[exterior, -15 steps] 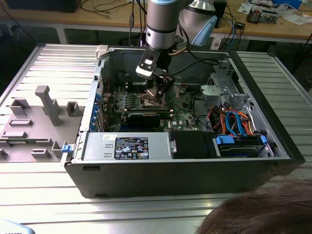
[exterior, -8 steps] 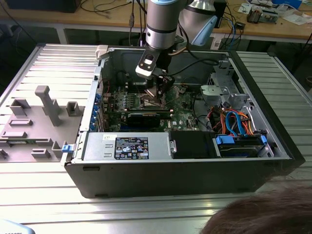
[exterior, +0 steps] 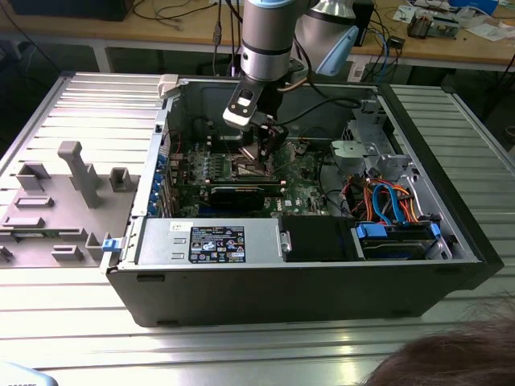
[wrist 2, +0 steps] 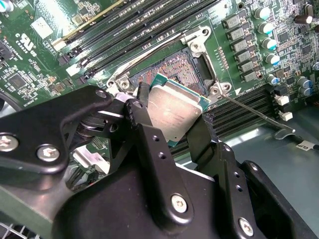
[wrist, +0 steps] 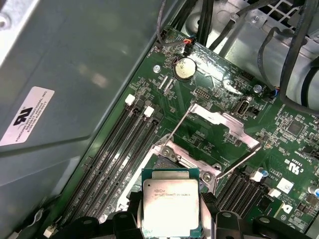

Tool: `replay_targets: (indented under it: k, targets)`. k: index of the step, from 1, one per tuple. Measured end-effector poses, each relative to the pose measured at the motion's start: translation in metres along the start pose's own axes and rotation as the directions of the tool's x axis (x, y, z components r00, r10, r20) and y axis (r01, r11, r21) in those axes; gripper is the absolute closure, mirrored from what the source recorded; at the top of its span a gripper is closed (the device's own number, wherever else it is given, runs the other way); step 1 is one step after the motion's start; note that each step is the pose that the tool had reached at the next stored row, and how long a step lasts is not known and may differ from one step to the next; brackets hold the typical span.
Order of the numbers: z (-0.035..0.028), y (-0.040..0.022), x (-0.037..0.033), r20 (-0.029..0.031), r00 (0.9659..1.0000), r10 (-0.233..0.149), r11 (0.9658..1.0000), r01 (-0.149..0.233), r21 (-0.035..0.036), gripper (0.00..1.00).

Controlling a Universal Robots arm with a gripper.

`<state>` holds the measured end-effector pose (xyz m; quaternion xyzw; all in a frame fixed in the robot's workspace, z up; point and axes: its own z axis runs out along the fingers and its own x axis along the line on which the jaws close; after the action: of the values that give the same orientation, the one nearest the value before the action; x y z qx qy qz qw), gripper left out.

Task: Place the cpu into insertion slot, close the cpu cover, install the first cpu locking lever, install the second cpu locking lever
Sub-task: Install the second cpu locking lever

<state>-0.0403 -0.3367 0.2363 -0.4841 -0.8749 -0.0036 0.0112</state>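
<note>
The black hand (exterior: 269, 143) reaches down into the open black metal computer box (exterior: 282, 297) on the ridged grey metal desk (exterior: 241, 354); its two fingers (wrist 2: 149, 134) are shut partway and pinch the small flat square chip with the dull silver-grey metal top (wrist 2: 175, 110) by two opposite edges; I think the first step is in hand, putting the chip in, and it is not done yet; the chip hangs just above the small square socket with the dark middle and shiny metal rim (wrist 2: 172, 69) on the green circuit board (wrist 2: 30, 55); the thin square silver metal cover (wrist: 222, 119) stands flipped open beyond the socket, and the two thin wire levers (wrist: 177, 127) look unhooked; to go in, the chip would need to sit level and square over the socket and come down softly, as the tiny pins look easy to bend; the chip has a green edge and small print on top.
</note>
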Motion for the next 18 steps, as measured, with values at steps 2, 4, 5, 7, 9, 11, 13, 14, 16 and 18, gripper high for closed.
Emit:
replay_targets:
  k: [2, 4, 5, 7, 9, 11, 13, 14, 16, 18]
  targets:
    - [0.0000, 0.0000, 0.0000, 0.0000, 1.0000, 0.003, 1.0000, -0.003, 0.0000, 0.45]
    - [0.0000, 0.0000, 0.0000, 0.0000, 1.0000, 0.006, 1.0000, -0.006, -0.0001, 0.45]
    - [0.0000, 0.0000, 0.0000, 0.0000, 1.0000, 0.007, 1.0000, -0.007, 0.0000, 0.45]
    - [0.0000, 0.0000, 0.0000, 0.0000, 0.9999, 0.011, 0.9999, -0.011, -0.0002, 0.45]
    - [0.0001, 0.0000, 0.0000, -0.0001, 0.9999, 0.014, 0.9999, -0.014, -0.0003, 0.45]
    - [0.0001, 0.0000, 0.0000, -0.0001, 0.9998, 0.019, 0.9998, -0.019, -0.0004, 0.45]
    - [0.0001, 0.0000, 0.0000, -0.0001, 0.9998, 0.022, 0.9998, -0.022, -0.0004, 0.45]
    - [0.0001, 0.0000, 0.0000, 0.0000, 0.9997, 0.024, 0.9997, -0.024, -0.0005, 0.45]
    - [0.0001, 0.0000, 0.0000, -0.0001, 0.9996, 0.027, 0.9996, -0.027, -0.0005, 0.45]
    - [0.0001, 0.0000, 0.0000, -0.0001, 0.9995, 0.032, 0.9995, -0.032, -0.0007, 0.45]
